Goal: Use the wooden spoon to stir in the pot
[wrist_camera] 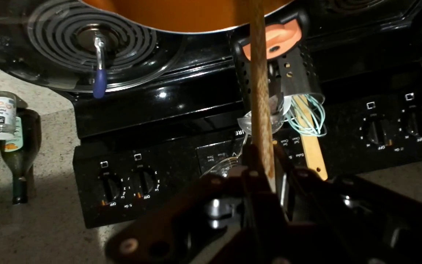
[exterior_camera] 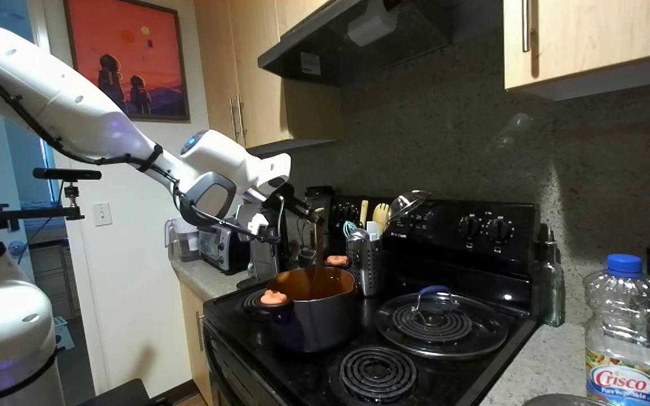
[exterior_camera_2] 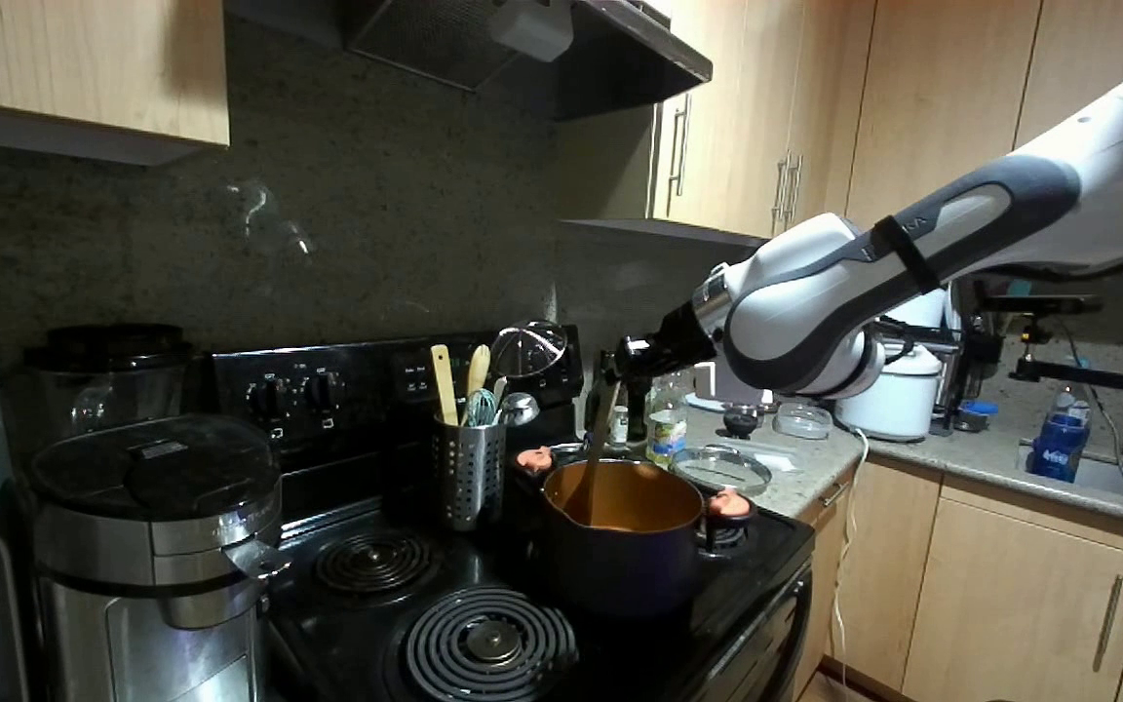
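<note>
at a black stove (exterior_camera_2: 488,567), pinches the spoon (wrist_camera: 260,91) near its top between the fingers (wrist_camera: 249,159) and holds it slanted down into the pot (exterior_camera_2: 620,575), just beside the utensil holder (exterior_camera_2: 467,478).

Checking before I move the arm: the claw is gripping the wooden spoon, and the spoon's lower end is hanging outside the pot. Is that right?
Not quite: the wooden spoon has its lower end inside the pot, as both exterior views show. The claw does grip the spoon, as you say.
</note>
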You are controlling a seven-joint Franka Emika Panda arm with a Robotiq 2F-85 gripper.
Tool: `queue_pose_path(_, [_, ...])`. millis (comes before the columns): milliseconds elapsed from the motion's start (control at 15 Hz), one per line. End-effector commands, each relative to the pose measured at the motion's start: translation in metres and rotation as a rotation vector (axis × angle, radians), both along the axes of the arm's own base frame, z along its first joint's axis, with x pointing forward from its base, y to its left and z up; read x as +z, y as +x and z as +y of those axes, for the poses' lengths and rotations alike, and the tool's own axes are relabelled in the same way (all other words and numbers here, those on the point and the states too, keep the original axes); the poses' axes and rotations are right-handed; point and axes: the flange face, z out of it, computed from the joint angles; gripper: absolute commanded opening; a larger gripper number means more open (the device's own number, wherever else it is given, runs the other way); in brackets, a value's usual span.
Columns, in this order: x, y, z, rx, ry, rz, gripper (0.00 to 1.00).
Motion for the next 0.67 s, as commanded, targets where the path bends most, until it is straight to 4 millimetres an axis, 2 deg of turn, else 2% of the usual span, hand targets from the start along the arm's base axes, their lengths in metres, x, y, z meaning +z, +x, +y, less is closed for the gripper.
queue_pose_path(0, [0.01,0.021,-0.022,-0.081,0.025,-0.033,0.06])
queue_pose_path(200, [0.007,0.023,-0.051,-0.139,0.025,-0.025,0.06])
queue_pose_path(333, [0.005,0.015,-0.068,-0.17,0.022,-0.029,0.06])
queue_pose_path(467, [0.007,0.002,-0.076,-0.182,0.04,-0.026,0.06])
queue_pose_path(600, [0.013,-0.01,-0.076,-0.175,0.054,-0.038,0.06])
